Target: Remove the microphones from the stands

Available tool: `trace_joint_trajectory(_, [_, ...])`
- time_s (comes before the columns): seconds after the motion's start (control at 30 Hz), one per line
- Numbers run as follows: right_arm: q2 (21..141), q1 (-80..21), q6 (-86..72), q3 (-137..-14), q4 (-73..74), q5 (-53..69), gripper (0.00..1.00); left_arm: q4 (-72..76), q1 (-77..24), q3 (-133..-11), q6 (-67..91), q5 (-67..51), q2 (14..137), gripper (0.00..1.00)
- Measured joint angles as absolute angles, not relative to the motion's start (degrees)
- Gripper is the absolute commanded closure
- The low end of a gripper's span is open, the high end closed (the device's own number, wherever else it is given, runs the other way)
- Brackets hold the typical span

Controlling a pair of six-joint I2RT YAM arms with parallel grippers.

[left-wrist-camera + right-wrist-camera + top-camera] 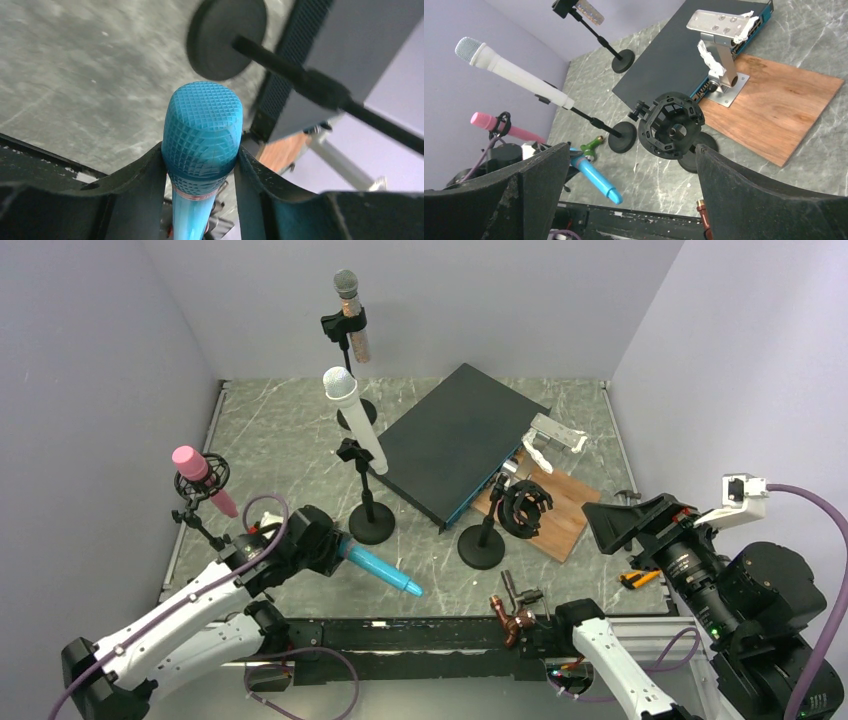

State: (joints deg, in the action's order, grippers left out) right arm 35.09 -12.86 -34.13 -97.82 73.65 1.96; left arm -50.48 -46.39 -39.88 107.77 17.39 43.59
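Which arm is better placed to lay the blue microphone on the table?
Left. The left gripper grips the blue microphone, clear of the empty shock mount; the right gripper is open, holding nothing.

blue microphone (385, 573), cross-hatched head; pink microphone (200, 472); white microphone (357, 422); grey marbled table (270, 450); brown wood board (565, 522).

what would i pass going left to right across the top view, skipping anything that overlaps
pink microphone → blue microphone → empty shock mount → camera
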Motion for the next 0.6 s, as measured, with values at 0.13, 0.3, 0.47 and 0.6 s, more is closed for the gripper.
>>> trace_joint_trajectory(0.13, [35.1,-12.9,-34.8,-97.8,73.7,1.7,0.03,-50.5,-40.8,-36.3,110.7,15.2,45.4,1.0])
trace_joint_trajectory(0.3, [35.1,-12.9,-35.5,-97.8,73.7,1.3,0.03,-50.3,-33.2,-37.5,104.9,14.0,54.5,1.0])
trace_joint_trajectory(0.47, [35.3,-12.9,-36.2,-98.2,74.0,1.0,0.03,-50.6,-28.5,-47.2,87.2,15.6,66.1,1.0])
trace_joint_trajectory(0.6, [36.9,-12.9,-36.3,-101.2,74.6,0.5,0.03,-51.3,-27.0,-58.7,72.6,19.7,75.1,1.0])
